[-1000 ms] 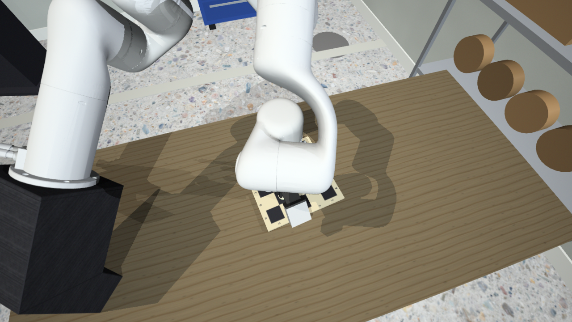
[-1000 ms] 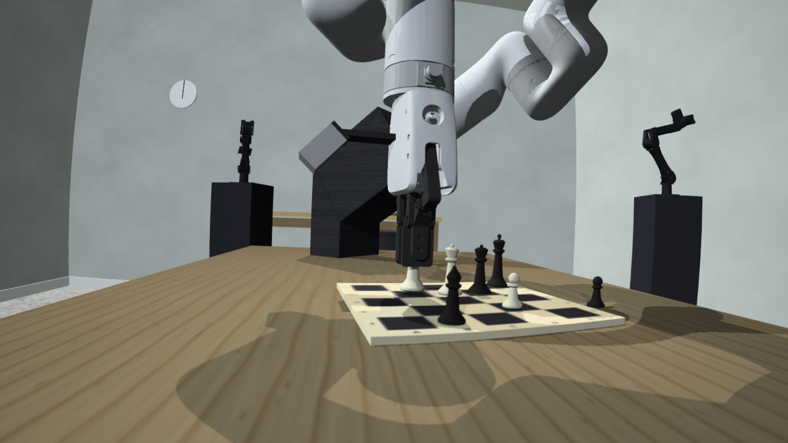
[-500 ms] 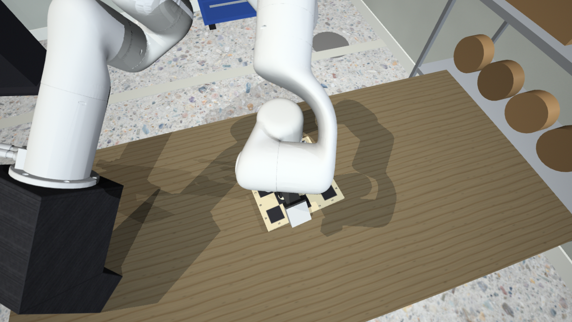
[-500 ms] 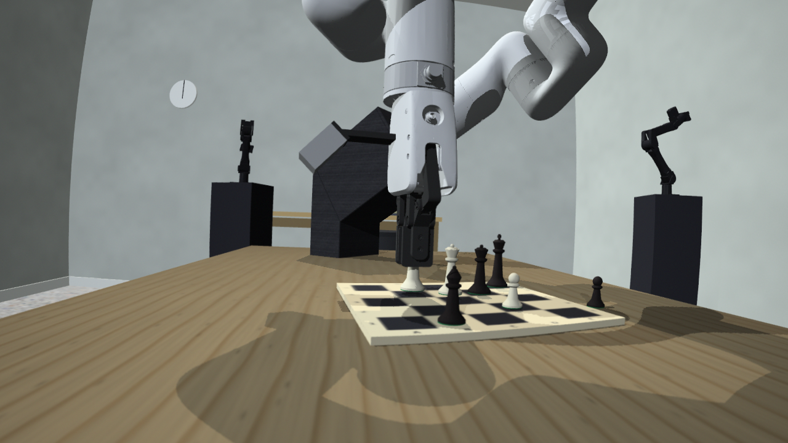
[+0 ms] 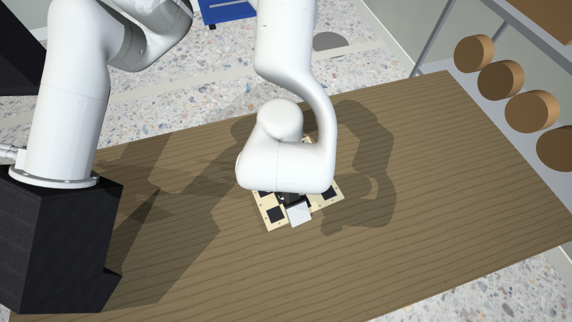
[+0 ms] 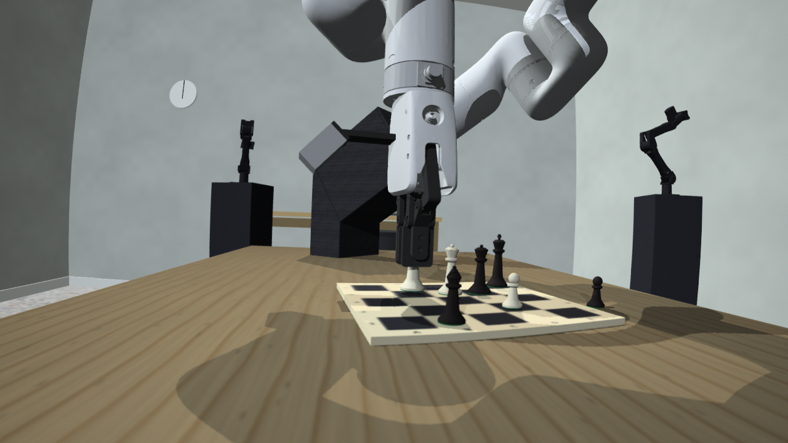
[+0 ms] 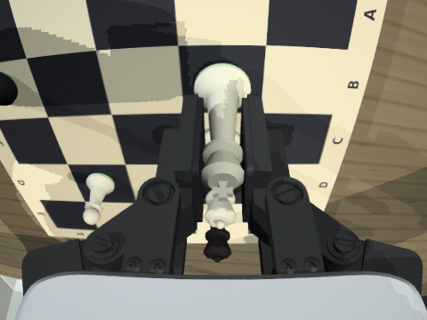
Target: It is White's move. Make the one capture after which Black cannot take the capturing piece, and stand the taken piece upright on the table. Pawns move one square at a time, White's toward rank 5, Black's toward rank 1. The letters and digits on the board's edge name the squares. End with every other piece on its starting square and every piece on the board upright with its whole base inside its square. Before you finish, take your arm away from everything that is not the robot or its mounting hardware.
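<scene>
My gripper [image 6: 413,258] is shut on a white king [image 7: 221,142] and holds it upright by its upper part. The king's base [image 6: 412,284] is down at the board [image 6: 473,311], on or just above dark square B4 [image 7: 222,80]. I cannot tell whether it touches. In the top view the arm hides most of the board [image 5: 300,194] and the gripper. Another tall white piece [image 6: 450,259], a white pawn [image 6: 512,290] and three tall black pieces [image 6: 452,297] [image 6: 479,269] [image 6: 498,261] stand upright on the board. A black pawn [image 6: 595,291] stands upright on the table to the right of the board.
The white pawn also shows in the wrist view [image 7: 95,202], and a black piece [image 7: 5,89] sits at that view's left edge. Round brown cylinders [image 5: 499,80] lie on a shelf beyond the table's right edge. The arm's black base [image 5: 52,240] stands at the table's left.
</scene>
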Controlling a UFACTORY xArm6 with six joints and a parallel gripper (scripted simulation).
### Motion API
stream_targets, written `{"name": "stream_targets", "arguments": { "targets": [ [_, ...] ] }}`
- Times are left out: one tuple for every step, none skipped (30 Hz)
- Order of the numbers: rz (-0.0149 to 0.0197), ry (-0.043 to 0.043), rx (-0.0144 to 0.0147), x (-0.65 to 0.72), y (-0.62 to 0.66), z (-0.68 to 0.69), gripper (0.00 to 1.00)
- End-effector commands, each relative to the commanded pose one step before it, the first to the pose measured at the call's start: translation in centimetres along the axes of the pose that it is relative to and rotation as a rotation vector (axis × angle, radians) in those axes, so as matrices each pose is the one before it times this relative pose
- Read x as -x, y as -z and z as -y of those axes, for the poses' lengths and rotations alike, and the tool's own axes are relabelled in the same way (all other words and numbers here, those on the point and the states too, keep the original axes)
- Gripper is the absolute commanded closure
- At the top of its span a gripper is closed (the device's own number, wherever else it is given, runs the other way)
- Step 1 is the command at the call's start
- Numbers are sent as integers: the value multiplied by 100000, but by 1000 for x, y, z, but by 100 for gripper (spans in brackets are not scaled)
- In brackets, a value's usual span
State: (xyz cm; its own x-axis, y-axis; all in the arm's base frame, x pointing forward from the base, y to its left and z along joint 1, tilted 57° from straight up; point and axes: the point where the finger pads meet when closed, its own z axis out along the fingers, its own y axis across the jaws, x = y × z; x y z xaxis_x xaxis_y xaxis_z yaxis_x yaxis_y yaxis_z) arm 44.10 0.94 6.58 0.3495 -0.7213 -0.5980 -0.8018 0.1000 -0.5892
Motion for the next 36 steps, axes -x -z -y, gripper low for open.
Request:
{"name": "stream_targets", "arguments": {
  "targets": [
    [-111, 44, -177, -45, 49, 69, 100],
    [0, 0, 0, 0, -16, 0, 100],
    [0, 0, 0, 0, -20, 0, 100],
    [0, 0, 0, 0, -24, 0, 100],
    [0, 0, 0, 0, -27, 0, 100],
    [0, 0, 0, 0, 0, 0, 100],
    [0, 0, 0, 0, 0, 0, 100],
    [0, 0, 0, 0, -29, 0, 100],
    [0, 0, 0, 0, -31, 0, 100],
    [0, 0, 0, 0, -32, 0, 100],
    [0, 0, 0, 0, -32, 0, 100],
    [0, 0, 0, 0, -31, 0, 100],
    [0, 0, 0, 0, -29, 0, 100],
    [0, 0, 0, 0, -27, 0, 100],
    [0, 0, 0, 0, -24, 0, 100],
    [0, 0, 0, 0, -20, 0, 100],
    [0, 0, 0, 0, -16, 0, 100],
    [0, 0, 0, 0, -12, 0, 100],
    [0, 0, 0, 0, -8, 0, 100],
    [0, 0, 0, 0, -5, 0, 100],
    [0, 0, 0, 0, -2, 0, 100],
    [0, 0, 0, 0, 0, 0, 100],
    [0, 0, 0, 0, 0, 0, 100],
    [0, 0, 0, 0, 0, 0, 100],
    [0, 0, 0, 0, 0, 0, 100],
    [0, 0, 0, 0, 0, 0, 100],
    [0, 0, 0, 0, 0, 0, 100],
    [0, 0, 0, 0, 0, 0, 100],
    [0, 0, 0, 0, 0, 0, 100],
    [0, 0, 0, 0, 0, 0, 100],
    [0, 0, 0, 0, 0, 0, 100],
    [0, 0, 0, 0, 0, 0, 100],
    [0, 0, 0, 0, 0, 0, 100],
    [0, 0, 0, 0, 0, 0, 100],
    [0, 0, 0, 0, 0, 0, 100],
    [0, 0, 0, 0, 0, 0, 100]
  ]
}}
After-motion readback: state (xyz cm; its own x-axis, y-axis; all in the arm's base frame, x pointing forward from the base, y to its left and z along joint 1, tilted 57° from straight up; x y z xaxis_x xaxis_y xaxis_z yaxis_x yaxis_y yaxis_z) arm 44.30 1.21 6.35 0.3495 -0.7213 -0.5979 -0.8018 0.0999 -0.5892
